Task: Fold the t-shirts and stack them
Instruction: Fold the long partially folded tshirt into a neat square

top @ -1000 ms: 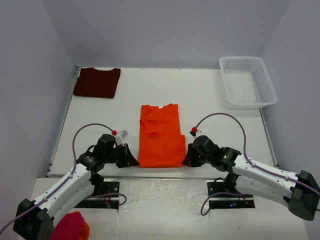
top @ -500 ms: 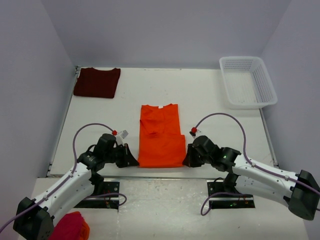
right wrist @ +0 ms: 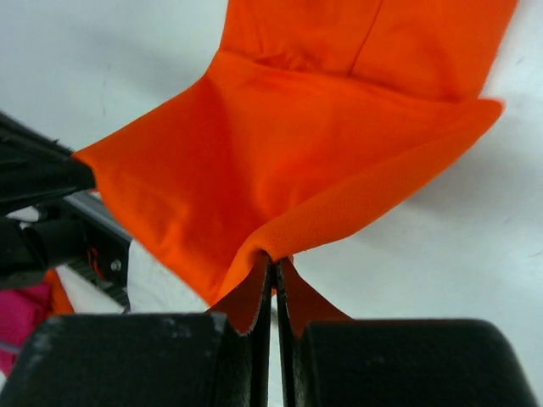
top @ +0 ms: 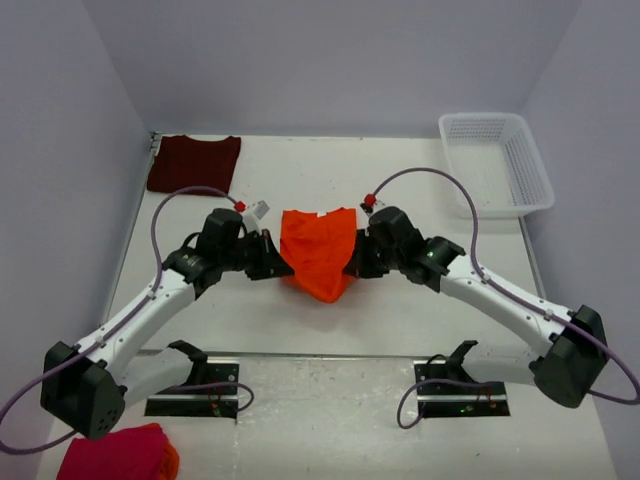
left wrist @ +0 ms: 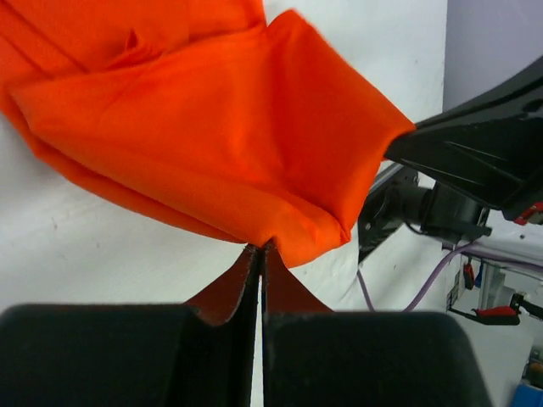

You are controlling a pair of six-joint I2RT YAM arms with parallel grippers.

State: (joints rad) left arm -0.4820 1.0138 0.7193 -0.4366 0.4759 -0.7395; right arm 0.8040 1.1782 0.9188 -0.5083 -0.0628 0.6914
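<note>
Orange t-shirt (top: pixel 318 262) sagging, left fingers (top: pixel 276 268) and right fingers (top: pixel 357 266) pinching its edges, maroon t-shirt (top: pixel 194 165) back-left

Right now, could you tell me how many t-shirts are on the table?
2: the orange shirt mid-table, partly lifted; the maroon shirt at the far left corner. None seems hidden.

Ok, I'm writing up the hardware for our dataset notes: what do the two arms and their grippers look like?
The left arm and right arm match: white link shells, black joints and black bases. A purple cable loops off each wrist, with a small red fitting at its start. The left gripper and right gripper are black, each with two thin flat fingers.
</note>
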